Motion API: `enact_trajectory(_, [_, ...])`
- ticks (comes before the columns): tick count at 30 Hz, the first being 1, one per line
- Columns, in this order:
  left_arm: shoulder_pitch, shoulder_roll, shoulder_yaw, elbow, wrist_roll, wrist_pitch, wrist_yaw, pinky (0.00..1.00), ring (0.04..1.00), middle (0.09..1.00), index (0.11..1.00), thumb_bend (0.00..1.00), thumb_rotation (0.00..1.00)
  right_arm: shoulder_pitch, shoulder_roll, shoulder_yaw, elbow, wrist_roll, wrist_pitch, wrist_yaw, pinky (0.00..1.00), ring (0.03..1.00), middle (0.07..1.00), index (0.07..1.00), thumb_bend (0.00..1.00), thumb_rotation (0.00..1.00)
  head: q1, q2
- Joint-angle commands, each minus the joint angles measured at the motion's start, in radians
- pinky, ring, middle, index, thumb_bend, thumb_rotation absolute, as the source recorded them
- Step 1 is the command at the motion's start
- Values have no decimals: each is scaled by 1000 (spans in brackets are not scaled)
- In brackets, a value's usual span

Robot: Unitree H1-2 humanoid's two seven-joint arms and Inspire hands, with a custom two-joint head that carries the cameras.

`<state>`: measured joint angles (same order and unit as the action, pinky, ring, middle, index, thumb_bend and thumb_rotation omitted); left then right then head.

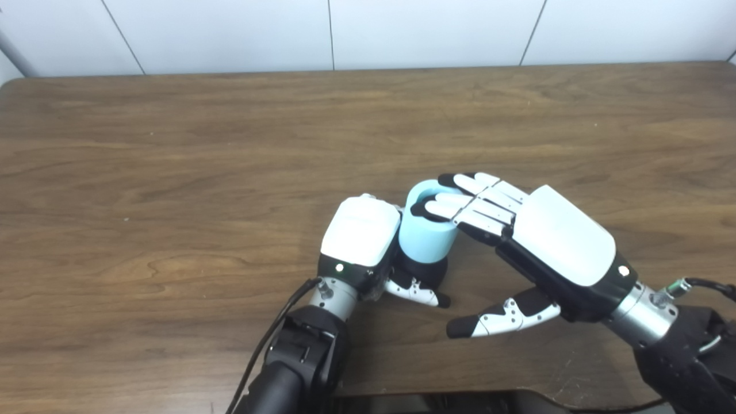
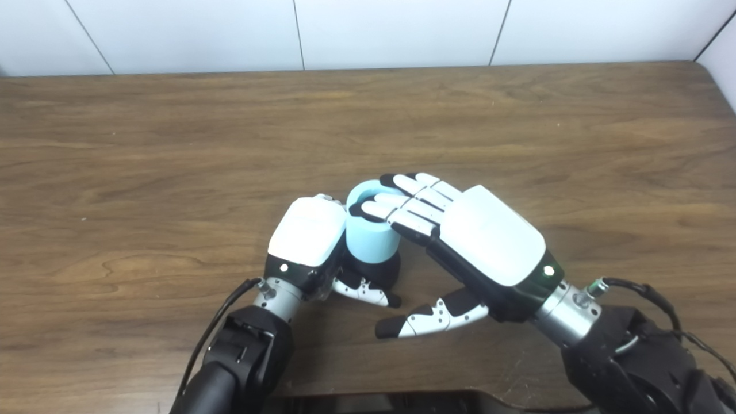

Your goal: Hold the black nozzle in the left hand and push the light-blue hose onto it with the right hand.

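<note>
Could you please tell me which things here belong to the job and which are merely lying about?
Part of the job:
light-blue hose
black nozzle
left hand, wrapped around the nozzle
right hand, fingers flat on the hose top

Lying about:
nothing loose; only the wooden table

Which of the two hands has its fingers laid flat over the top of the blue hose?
The right hand. Its fingers stretch out across the open top of the light-blue hose, thumb hanging free. The left hand instead wraps the black nozzle beneath it.

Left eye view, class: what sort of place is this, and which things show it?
Probably a robot test bench or lab: a bare wooden table, plain white wall panels behind it, and two robot hands, left hand and right hand, working.
</note>
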<state>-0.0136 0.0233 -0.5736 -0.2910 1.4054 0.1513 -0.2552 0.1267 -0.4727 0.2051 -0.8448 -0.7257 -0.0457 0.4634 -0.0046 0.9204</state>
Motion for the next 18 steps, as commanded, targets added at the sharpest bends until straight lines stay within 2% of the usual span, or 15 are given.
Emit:
enact_trajectory(1, [3, -7, -6, -13, 26, 1, -12, 745, 604, 525, 463, 521, 0, 61, -55, 49, 86, -35, 6, 137, 903, 870, 851, 828, 555, 923, -1, 1])
enact_trajectory(18, [3, -8, -7, -17, 27, 3, -18, 756, 605, 524, 462, 521, 0, 56, -58, 74, 107, -39, 10, 124, 925, 869, 854, 835, 557, 941, 1, 3])
